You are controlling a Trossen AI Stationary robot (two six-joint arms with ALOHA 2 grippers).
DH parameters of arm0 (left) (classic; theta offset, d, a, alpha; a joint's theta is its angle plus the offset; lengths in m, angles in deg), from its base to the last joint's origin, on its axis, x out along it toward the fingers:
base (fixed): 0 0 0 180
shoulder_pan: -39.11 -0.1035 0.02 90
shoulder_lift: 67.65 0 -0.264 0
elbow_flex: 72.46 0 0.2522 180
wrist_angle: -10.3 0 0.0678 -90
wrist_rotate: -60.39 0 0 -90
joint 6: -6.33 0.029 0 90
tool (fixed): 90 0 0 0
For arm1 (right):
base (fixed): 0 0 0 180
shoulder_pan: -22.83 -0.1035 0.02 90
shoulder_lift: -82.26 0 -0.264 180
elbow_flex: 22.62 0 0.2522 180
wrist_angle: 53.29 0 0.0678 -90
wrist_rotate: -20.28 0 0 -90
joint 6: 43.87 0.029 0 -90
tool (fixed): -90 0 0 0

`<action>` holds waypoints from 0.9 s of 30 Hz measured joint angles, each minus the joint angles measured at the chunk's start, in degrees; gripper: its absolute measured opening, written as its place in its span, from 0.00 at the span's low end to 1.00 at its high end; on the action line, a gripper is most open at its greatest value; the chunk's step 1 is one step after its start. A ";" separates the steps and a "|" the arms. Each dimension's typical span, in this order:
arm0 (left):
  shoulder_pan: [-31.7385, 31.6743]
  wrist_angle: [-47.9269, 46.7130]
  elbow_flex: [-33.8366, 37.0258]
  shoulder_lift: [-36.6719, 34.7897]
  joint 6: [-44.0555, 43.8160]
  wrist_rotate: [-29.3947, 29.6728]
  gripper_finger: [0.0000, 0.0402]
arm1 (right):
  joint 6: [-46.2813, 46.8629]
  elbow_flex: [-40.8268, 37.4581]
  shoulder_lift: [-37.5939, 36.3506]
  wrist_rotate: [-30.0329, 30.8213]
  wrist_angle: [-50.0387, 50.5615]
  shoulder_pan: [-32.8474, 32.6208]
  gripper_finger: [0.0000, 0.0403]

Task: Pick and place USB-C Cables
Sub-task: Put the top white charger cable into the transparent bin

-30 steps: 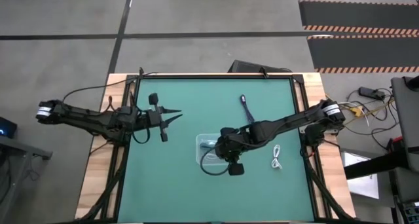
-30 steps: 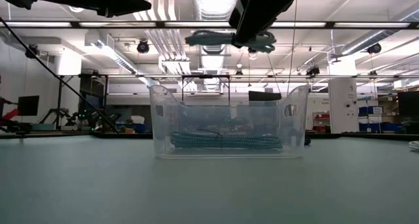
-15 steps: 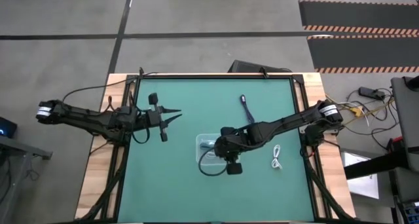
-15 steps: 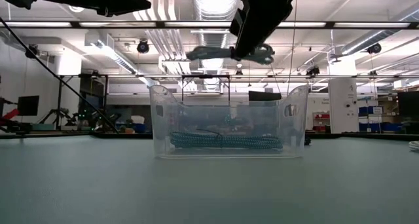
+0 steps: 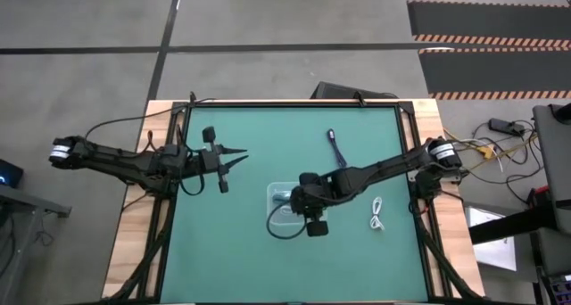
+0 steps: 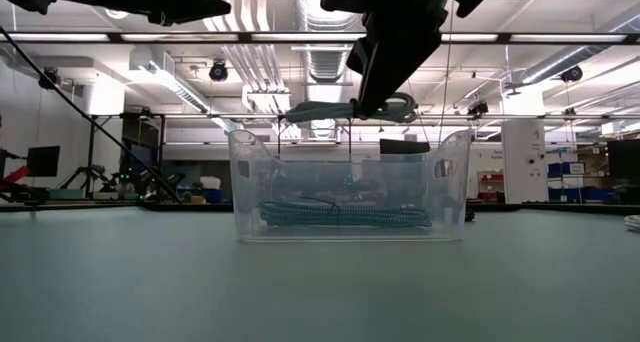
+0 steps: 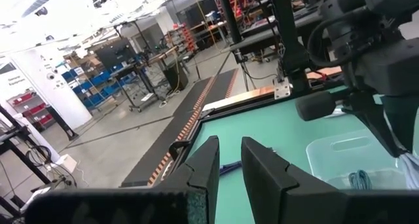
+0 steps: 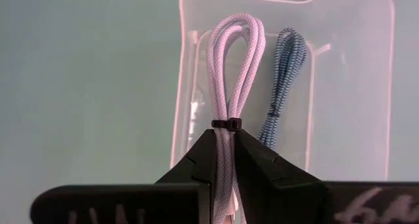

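Observation:
My right gripper (image 5: pixel 295 199) hovers over the clear tray (image 5: pixel 277 209) and is shut on a pale braided USB-C cable (image 8: pixel 234 47), bundled with a black tie. In the low view this cable (image 6: pixel 320 110) hangs level just above the tray's rim (image 6: pixel 348 134). A blue braided cable (image 6: pixel 345 215) lies on the tray's floor, also seen in the right wrist view (image 8: pixel 281 86). On the mat lie a white cable (image 5: pixel 376 214) to the tray's right and a dark cable (image 5: pixel 334 147) toward the far edge. My left gripper (image 5: pixel 237 155) waits open above the table's left half. My right gripper pinches the pale cable bundle between its two fingers (image 8: pixel 196 160) just behind the black tie (image 8: pixel 226 124), near the bundle's middle. The fingers come from above, slanting down. The bundle is lifted clear and lies level over the tray, its looped end (image 8: pixel 234 27) reaching out past the fingertips.
The green mat (image 5: pixel 232 243) is bare between the tray and the near and left edges. A black wire loop (image 5: pixel 282 228) from the right arm hangs beside the tray's near side. Frame rails run along the table's left and right edges.
My right gripper has moved down toward the tray and a little toward the table's left, still shut on the pale cable. The cable has come down with it, from well above the tray to just over its rim, staying level.

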 joint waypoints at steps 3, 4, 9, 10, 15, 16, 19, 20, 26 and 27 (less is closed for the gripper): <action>0.02 0.07 0.00 0.02 -0.01 0.00 0.12 | 0.00 -0.17 0.00 0.12 -0.30 0.27 0.07; 0.00 0.04 0.00 0.02 0.00 0.00 0.12 | 0.00 -0.19 0.00 0.11 -0.31 0.35 0.07; 0.00 0.02 0.00 -0.04 0.01 0.00 0.12 | 0.44 -0.42 0.00 0.11 -1.76 0.51 0.07; 0.00 0.04 0.00 -0.04 0.01 0.00 0.12 | 0.44 -0.44 0.00 0.09 -2.00 0.51 0.07; 0.02 0.03 0.00 0.04 -0.01 0.00 0.12 | 0.56 -0.70 0.00 0.09 -3.34 0.51 0.07; 0.01 0.07 0.00 0.04 0.01 0.00 0.12 | 0.61 -0.73 0.00 0.09 -3.33 0.50 0.07; 0.02 0.03 0.00 0.04 -0.01 0.00 0.12 | 0.90 -1.16 0.00 0.09 -3.95 0.52 0.07; 0.01 0.04 0.00 0.04 0.00 0.00 0.12 | 0.90 -1.49 0.00 0.09 -4.34 0.58 0.07; 0.00 0.04 0.00 0.04 0.00 0.00 0.12 | 1.13 -3.86 0.00 0.03 -7.10 1.01 0.07; 0.00 0.02 0.00 0.04 0.01 0.00 0.12 | 1.35 -4.27 0.00 0.03 -7.18 1.15 0.07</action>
